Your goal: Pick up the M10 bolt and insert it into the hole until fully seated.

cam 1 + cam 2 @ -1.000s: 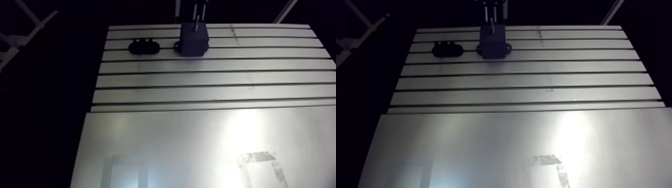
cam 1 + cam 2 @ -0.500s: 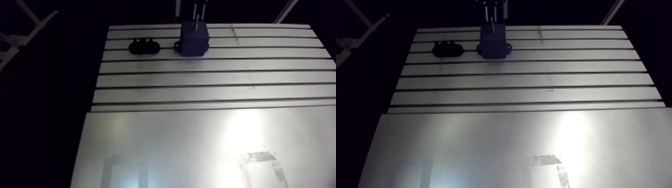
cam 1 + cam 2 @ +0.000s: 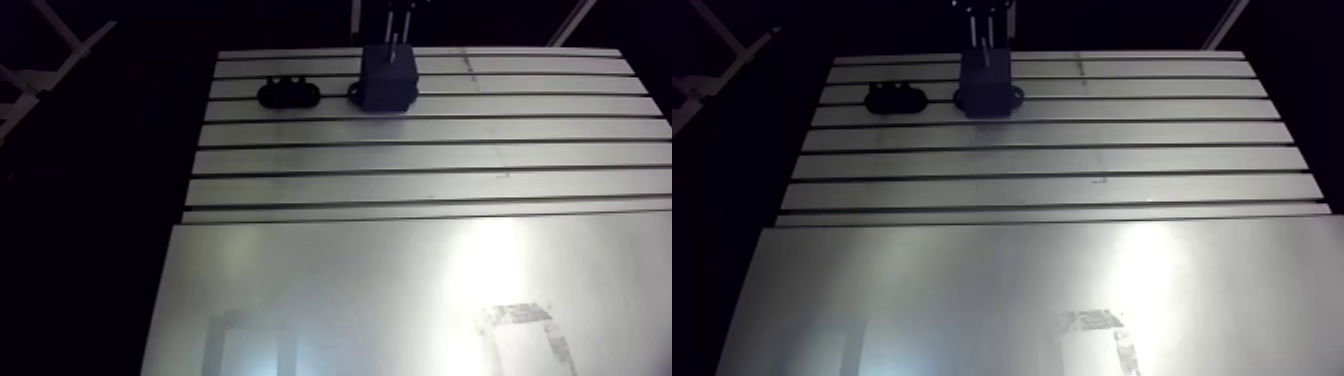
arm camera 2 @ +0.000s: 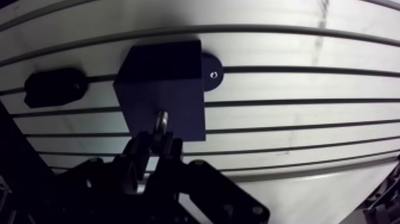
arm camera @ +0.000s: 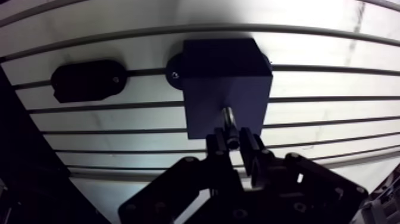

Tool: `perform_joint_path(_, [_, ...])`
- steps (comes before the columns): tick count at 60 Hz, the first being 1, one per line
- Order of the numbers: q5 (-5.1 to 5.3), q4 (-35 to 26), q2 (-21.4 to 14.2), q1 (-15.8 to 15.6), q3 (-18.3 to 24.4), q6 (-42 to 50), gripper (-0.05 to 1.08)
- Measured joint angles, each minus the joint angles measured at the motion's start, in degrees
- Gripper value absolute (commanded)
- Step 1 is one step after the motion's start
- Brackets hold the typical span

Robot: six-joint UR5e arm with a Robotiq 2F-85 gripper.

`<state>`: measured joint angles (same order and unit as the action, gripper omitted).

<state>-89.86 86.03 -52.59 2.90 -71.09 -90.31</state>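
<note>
Gripping the slim, shiny bolt [image 5: 228,120], the tool [image 5: 232,143] holds its tip in the dark block [image 5: 221,71]

I'm reading the jaws hanging straight down in the arm view. On the wrist view they're pinched close together, fingers [image 5: 218,143] pressed against either side of the M10 bolt [image 5: 229,122], tips level with each other.

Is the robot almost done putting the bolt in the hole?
Done: the bolt is pinched in the gripper. In hand: its tip meets the dark block. Left: pushing it fully in; much of the shaft shows outside.
</note>
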Motion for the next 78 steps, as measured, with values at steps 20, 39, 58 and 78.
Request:
perform_joint_path(20, [0.0,0.1,0.0,-0.1,-0.7,0.0,1.07])
perform_joint_path(39, [0.0,0.1,-0.1,0.0,-0.9,0.1,1.05])
perform_joint_path(58, [-0.15,0.0,-0.1,-0.1,-0.8,0.1,0.02])
perform_joint_path(78, [-0.42,0.1,-0.1,-0.5,-0.8,-0.1,0.01])
